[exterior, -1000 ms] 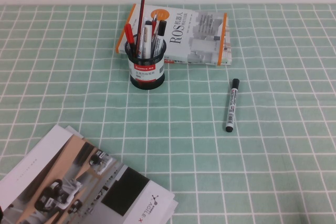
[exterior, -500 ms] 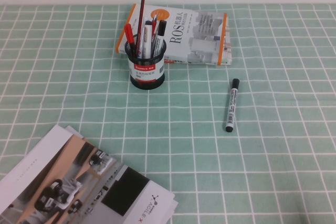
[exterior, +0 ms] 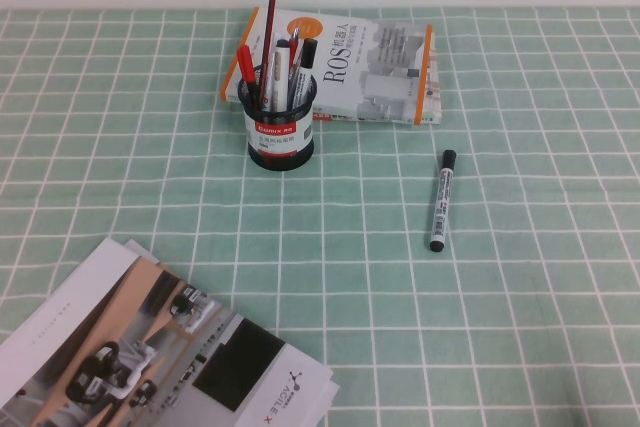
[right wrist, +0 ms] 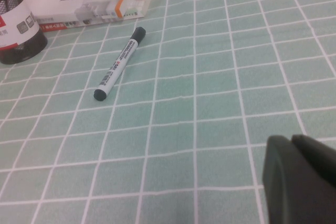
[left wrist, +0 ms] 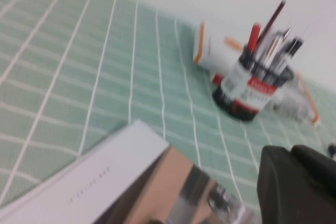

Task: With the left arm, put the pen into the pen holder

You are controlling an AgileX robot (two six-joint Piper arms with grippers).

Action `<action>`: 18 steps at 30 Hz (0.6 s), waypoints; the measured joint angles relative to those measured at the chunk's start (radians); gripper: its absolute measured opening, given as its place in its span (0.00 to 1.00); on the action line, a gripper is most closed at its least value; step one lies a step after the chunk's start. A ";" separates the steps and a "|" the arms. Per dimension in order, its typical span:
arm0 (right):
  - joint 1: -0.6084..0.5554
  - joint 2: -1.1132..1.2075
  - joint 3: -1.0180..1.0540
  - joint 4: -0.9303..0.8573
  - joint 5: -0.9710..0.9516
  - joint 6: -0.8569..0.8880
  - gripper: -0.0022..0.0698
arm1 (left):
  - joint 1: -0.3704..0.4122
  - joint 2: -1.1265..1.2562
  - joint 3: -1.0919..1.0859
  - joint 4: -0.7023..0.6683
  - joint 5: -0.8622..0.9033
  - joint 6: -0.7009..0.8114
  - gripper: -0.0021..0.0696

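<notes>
High view gives me the whole tabletop point(exterior: 560, 347), a green cloth with a white grid, running out of sight at left, right and near side, with a pale wall along the far side. I see wide open cloth on the right half and through the middle. An open magazine point(exterior: 150, 357) fills the near left corner; a book point(exterior: 350, 65) with orange edges lies flat at the far centre.

Neither arm shows from above. My left pincer point(left wrist: 296, 184) appears only as a dark mass at the corner of its wrist view, over the magazine, fingers together. My right pincer point(right wrist: 302, 179) sits low over bare cloth, fingers together.

Just in front of the book stands the pen holder point(exterior: 281, 127), black mesh with a white band and red strip, already holding several pens. Well apart from both pincers, right of the holder, the pen point(exterior: 441, 200) lies flat: white printed barrel, black cap pointing away from me.
</notes>
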 joint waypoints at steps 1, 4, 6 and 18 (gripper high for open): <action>0.000 0.000 0.000 0.000 0.000 0.000 0.00 | 0.000 0.034 -0.038 0.000 0.038 -0.002 0.02; 0.000 0.000 0.000 0.000 0.000 0.000 0.00 | 0.000 0.147 -0.151 0.000 0.131 -0.002 0.02; 0.000 0.000 0.000 0.000 0.000 0.000 0.00 | 0.000 0.228 -0.226 0.000 0.194 0.004 0.02; 0.000 0.000 0.000 0.000 0.000 0.000 0.00 | 0.000 0.800 -0.623 -0.178 0.478 0.411 0.02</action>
